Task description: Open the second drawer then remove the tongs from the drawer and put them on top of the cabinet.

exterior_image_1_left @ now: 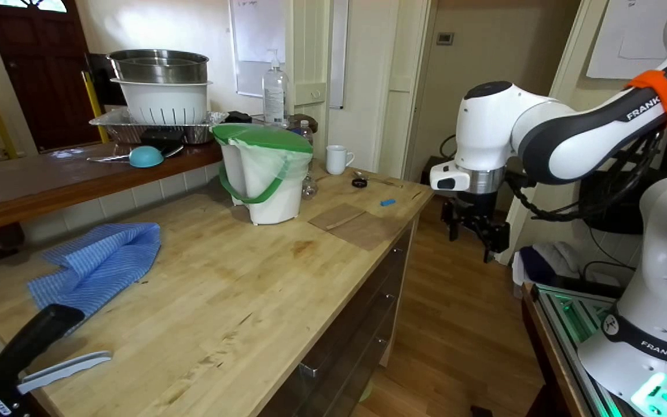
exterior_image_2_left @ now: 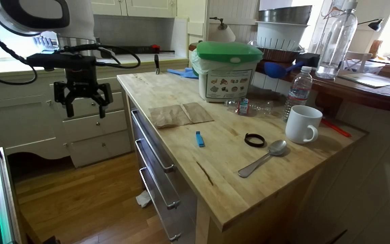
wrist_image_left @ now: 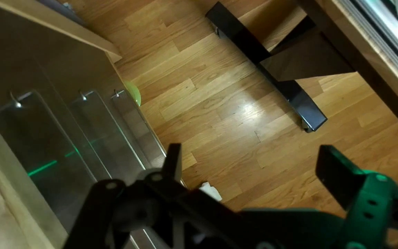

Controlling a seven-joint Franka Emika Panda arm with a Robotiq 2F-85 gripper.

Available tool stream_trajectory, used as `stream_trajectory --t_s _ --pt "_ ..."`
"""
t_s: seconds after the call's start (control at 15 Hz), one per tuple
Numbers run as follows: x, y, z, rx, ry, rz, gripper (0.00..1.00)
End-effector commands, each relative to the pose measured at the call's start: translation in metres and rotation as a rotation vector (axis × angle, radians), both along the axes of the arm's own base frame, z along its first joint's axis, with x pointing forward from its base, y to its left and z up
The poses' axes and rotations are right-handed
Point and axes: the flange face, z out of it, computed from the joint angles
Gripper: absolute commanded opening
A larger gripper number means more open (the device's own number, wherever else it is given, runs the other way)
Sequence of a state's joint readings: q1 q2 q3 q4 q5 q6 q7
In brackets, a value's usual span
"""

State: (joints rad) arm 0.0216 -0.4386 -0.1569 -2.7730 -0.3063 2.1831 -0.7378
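Note:
The cabinet (exterior_image_1_left: 235, 284) has a light wooden top and dark drawer fronts; it also shows in the other exterior view (exterior_image_2_left: 222, 145). The second drawer (exterior_image_2_left: 161, 186) is shut, the middle one of the stacked fronts with long silver bar handles; it also shows at the left of the wrist view (wrist_image_left: 104, 138). The tongs are hidden or out of view. My gripper (exterior_image_1_left: 471, 246) is open and empty, pointing down over the floor beside the cabinet's drawer side, apart from the drawers. It hangs at the left in an exterior view (exterior_image_2_left: 86, 113); in the wrist view its fingers (wrist_image_left: 250, 154) are wide apart.
On the cabinet top are a green-lidded white bucket (exterior_image_2_left: 229, 74), brown paper (exterior_image_2_left: 178, 114), a blue piece (exterior_image_2_left: 199, 139), a black ring (exterior_image_2_left: 254, 140), a spoon (exterior_image_2_left: 262, 159), a white mug (exterior_image_2_left: 301, 123) and a blue cloth (exterior_image_1_left: 102, 260). A black-handled tool (exterior_image_1_left: 32, 347) is at the near corner.

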Motion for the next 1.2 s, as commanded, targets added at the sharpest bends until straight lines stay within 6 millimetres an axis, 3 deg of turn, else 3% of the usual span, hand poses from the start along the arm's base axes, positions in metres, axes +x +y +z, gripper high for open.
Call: stream_trajectory --t_s 0.0,0.27,0.33,0.4,0.8,1.13 --pt "0.011 0.051 -0.027 -0.035 0.019 0.162 1.0" --pt "0.009 0.101 -0.063 -0.062 0.065 0.269 1.0" --pt "0.007 0.106 -0.065 -0.067 0.072 0.263 1.0" --pt "0.008 0.096 -0.053 -0.054 0.066 0.253 1.0" --pt "0.007 0.11 -0.067 -0.095 0.092 0.3 1.0" --pt "0.012 0.147 -0.094 -0.147 -0.034 0.395 1.0"
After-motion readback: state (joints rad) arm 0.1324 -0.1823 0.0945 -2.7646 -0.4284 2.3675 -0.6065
